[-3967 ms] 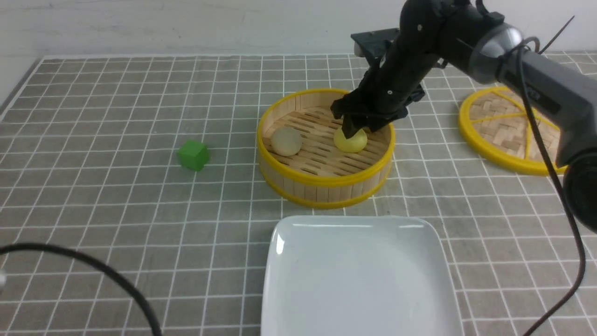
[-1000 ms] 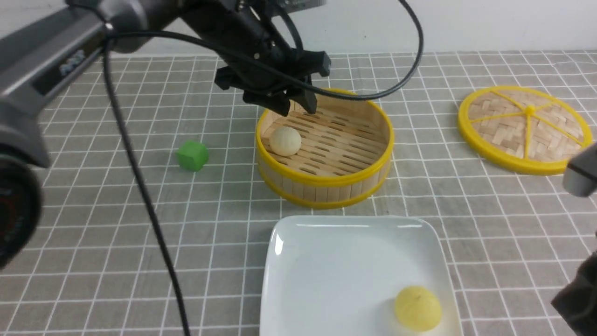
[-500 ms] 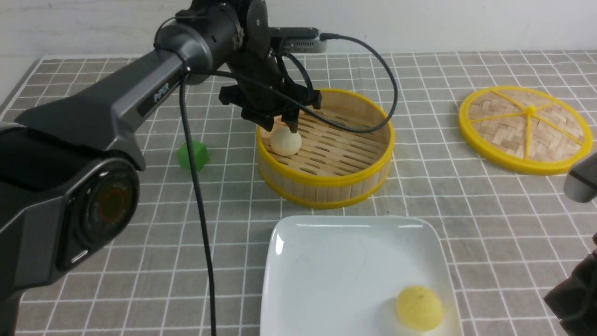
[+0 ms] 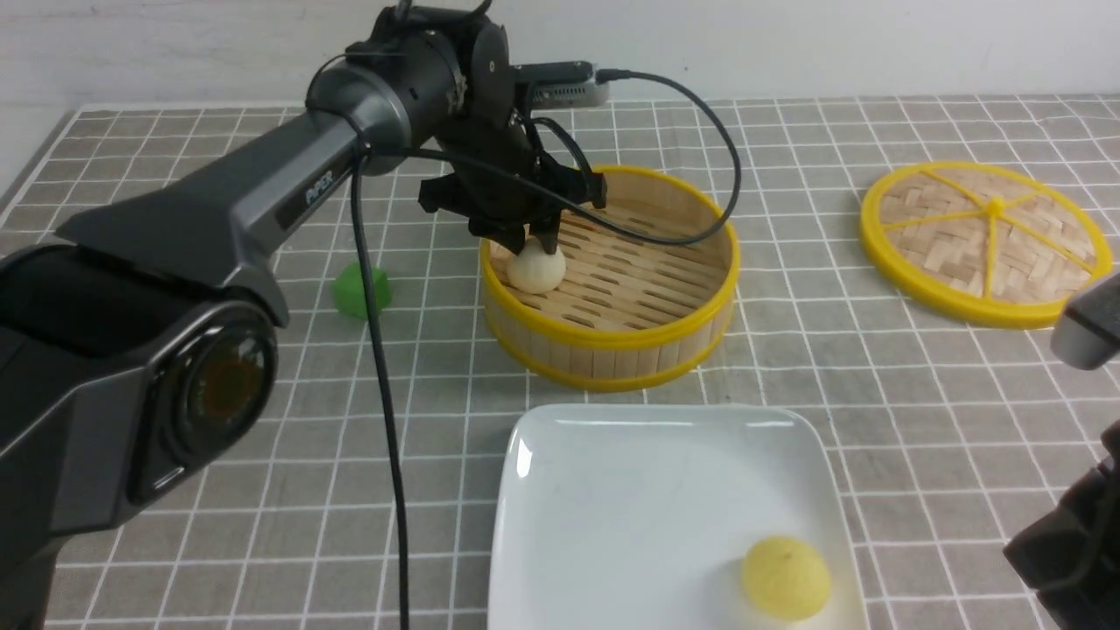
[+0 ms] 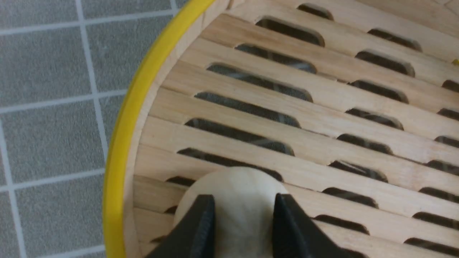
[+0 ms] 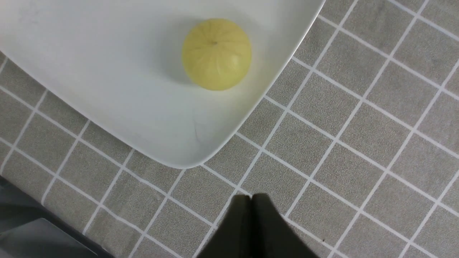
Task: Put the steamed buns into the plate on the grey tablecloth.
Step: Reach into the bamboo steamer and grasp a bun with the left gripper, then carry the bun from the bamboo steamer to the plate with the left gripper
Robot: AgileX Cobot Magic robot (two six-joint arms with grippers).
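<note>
Downward — left fingers (image 5: 200, 229) flanking beige bun (image 5: 244, 200).

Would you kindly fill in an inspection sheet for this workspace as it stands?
Surface: grey tablecloth, flat, gridded.
Job's things: yellow bun on the plate; off-white bun in the steamer basket.
Clutter: green cube, woven lid.
Grippers: left gripper closing on the off-white bun; right gripper shut, empty, over the cloth.
Cables: black cable crossing in front of the green cube.
Surroundings: white wall behind.
</note>
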